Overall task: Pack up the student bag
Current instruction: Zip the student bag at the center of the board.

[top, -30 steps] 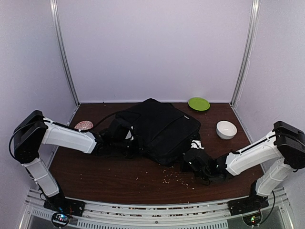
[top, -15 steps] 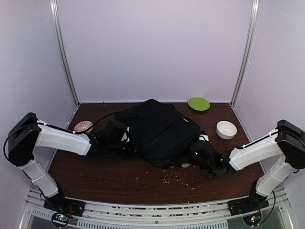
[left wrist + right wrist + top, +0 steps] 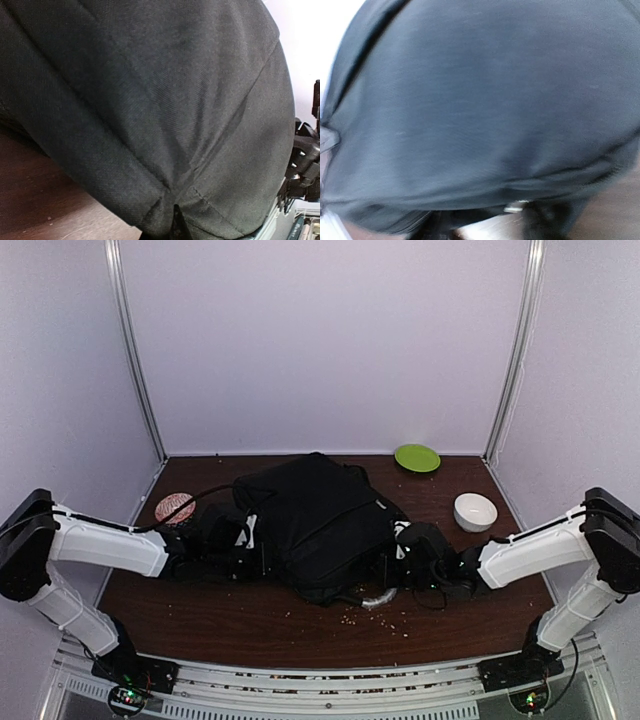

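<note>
The student bag [image 3: 315, 525], a big black fabric backpack, lies bunched up in the middle of the brown table [image 3: 200, 615]. My left gripper [image 3: 248, 540] is at the bag's left side, shut on a pinch of its fabric. In the left wrist view the cloth [image 3: 150, 100] fills the frame and gathers into a fold at the bottom edge. My right gripper [image 3: 398, 558] is pressed against the bag's right lower edge. The right wrist view is blurred and full of black fabric [image 3: 485, 110] with a small metal zip piece [image 3: 515, 206]; its jaws are hidden.
A green plate [image 3: 417, 458] lies at the back right and a white bowl [image 3: 475, 511] to the right of the bag. A pink patterned round object [image 3: 175, 507] sits at the left. Small crumbs [image 3: 375, 612] are scattered on the table in front of the bag.
The bag has slid left and a little toward the front. My left arm has drawn back to the left with the fabric. My right gripper has stayed against the bag's right edge.
</note>
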You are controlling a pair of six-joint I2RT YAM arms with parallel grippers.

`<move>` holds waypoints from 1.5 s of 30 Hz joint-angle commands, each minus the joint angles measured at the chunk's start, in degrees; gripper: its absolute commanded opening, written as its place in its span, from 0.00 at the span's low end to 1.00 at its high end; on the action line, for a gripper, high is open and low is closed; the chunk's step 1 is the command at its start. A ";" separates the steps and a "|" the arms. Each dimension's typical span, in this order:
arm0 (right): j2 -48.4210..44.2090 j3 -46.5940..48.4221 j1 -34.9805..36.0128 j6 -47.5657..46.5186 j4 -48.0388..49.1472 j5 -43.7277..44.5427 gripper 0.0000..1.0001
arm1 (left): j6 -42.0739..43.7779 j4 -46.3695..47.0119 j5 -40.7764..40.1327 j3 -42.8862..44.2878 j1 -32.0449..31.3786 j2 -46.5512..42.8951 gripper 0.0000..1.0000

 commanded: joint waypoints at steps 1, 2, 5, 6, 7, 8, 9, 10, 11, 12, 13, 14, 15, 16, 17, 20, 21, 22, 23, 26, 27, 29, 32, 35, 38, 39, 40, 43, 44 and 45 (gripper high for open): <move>-7.10 2.91 0.56 -5.83 -6.85 -13.23 0.59 | 6.65 -9.25 -4.53 0.81 1.16 -4.44 0.00; -9.35 2.84 0.60 -6.55 -8.63 -13.69 0.63 | 7.20 -10.49 -5.23 0.62 1.77 -5.44 0.00; -15.76 3.08 0.12 -7.62 -13.13 -11.78 0.70 | 8.18 -12.90 -6.33 -1.17 4.83 -8.74 0.00; -17.21 3.47 -0.10 -7.94 -14.27 -11.03 0.70 | 8.53 -13.75 -6.60 -1.89 5.74 -9.96 0.00; -18.48 3.89 -0.95 -8.00 -15.12 -9.85 0.71 | 8.81 -14.80 -7.26 -2.47 6.45 -11.20 0.00; -19.32 4.22 -1.54 -7.50 -15.33 -8.44 0.71 | 9.17 -15.88 -8.11 -2.85 6.94 -12.34 0.00; -19.70 4.43 -2.52 -6.61 -14.90 -6.68 0.71 | 9.50 -17.05 -9.49 -3.12 7.30 -13.43 0.00; -19.65 4.49 -3.52 -5.39 -14.05 -5.38 0.71 | 9.73 -18.09 -10.39 -3.29 7.59 -14.32 0.00; -19.26 4.26 -4.54 -3.87 -12.66 -4.62 0.71 | 10.02 -19.01 -11.16 -3.38 7.78 -15.01 0.00; -18.54 4.15 -5.48 -2.16 -10.61 -4.07 0.71 | 10.20 -19.79 -11.94 -3.44 7.97 -15.54 0.00; -17.24 4.26 -6.24 -0.43 -8.86 -3.48 0.71 | 10.42 -20.42 -12.52 -3.54 8.21 -15.82 0.00; -15.63 4.75 -7.00 0.97 -7.78 -3.26 0.71 | 10.54 -20.87 -12.75 -3.67 8.55 -15.98 0.00; -13.42 5.45 -7.65 2.00 -6.78 -3.62 0.71 | 10.68 -20.98 -12.78 -3.77 8.90 -15.97 0.00; -11.29 6.50 -8.23 2.93 -6.18 -4.41 0.71 | 10.87 -20.92 -12.85 -3.90 9.23 -15.85 0.00; -9.18 7.70 -8.45 3.42 -5.33 -5.40 0.71 | 10.94 -20.81 -12.95 -3.89 9.59 -15.54 0.00; -3.13 11.43 -8.49 4.87 -4.65 -8.57 0.69 | 11.31 -19.74 -12.40 -3.20 11.13 -13.53 0.00; -1.73 12.16 -8.45 5.58 -5.01 -9.14 0.67 | 11.52 -19.09 -11.84 -2.74 11.61 -12.66 0.00; -0.77 12.44 -8.49 6.39 -4.85 -10.00 0.64 | 11.68 -18.45 -10.98 -2.05 12.18 -11.61 0.00; -0.09 11.89 -8.50 6.89 -3.29 -11.09 0.58 | 11.84 -17.68 -9.87 -1.29 12.73 -10.50 0.00; 0.97 9.45 -8.43 8.91 2.64 -14.82 0.38 | 12.81 -15.95 -7.25 2.06 13.97 -6.51 0.00; 1.26 9.11 -8.49 9.41 2.99 -15.74 0.32 | 13.45 -15.65 -6.53 3.66 14.21 -4.86 0.00; 1.50 8.22 -8.28 10.71 3.46 -17.27 0.18 | 14.68 -15.48 -5.38 7.20 14.63 -1.56 0.00; 0.00 6.05 -6.99 12.37 4.78 -18.16 0.04 | 17.77 -15.76 -2.57 13.16 15.26 3.45 0.00; -1.89 5.16 -5.11 13.15 4.54 -17.84 0.00 | 20.46 -15.71 -1.20 18.83 15.65 6.91 0.00; -3.09 4.64 -3.58 14.58 5.82 -17.34 0.00 | 22.53 -15.59 -0.40 25.26 15.76 11.14 0.00; -3.13 4.91 -3.19 15.02 6.44 -17.47 0.00 | 23.38 -15.60 0.20 27.56 15.84 12.51 0.00; -2.99 5.52 -2.93 15.04 6.67 -17.70 0.00 | 24.11 -15.99 0.91 30.07 15.81 14.05 0.00; -3.19 8.12 -2.69 13.47 4.67 -16.95 0.00 | 26.64 -19.42 -0.02 37.04 15.81 16.92 0.00; -3.75 8.80 -2.68 12.55 3.25 -15.77 0.01 | 27.21 -20.92 -0.93 38.21 15.85 16.77 0.01; -4.66 9.23 -2.69 11.29 1.60 -13.99 0.13 | 27.40 -21.48 -1.58 38.10 15.80 15.75 0.12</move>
